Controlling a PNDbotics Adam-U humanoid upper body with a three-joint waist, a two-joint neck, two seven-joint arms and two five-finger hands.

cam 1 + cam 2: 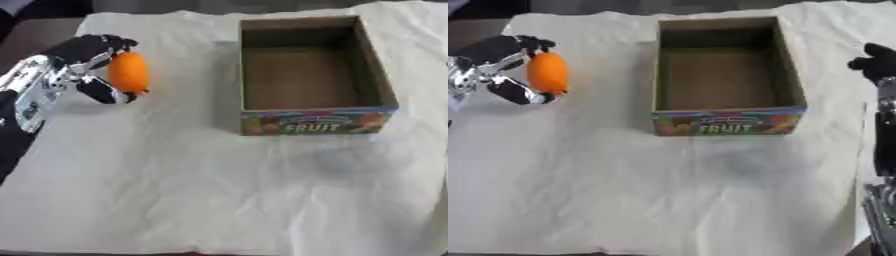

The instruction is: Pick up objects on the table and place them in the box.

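An orange oval fruit (pixel 129 72) is held above the cloth at the upper left, pinched between the fingers and thumb of my left hand (pixel 87 55). The cardboard box (pixel 378 75), open on top with "FRUIT" printed on its front wall, stands to the right of the fruit; its inside shows only a bare brown floor. My right hand (pixel 875 62) shows only at the right edge of the right eye view, beside the box, as a dark shape whose fingers I cannot make out.
A wrinkled white cloth (pixel 219 190) covers the table, wide and bare in front of the box. A dark table edge (pixel 35 32) shows at the upper left beyond the cloth.
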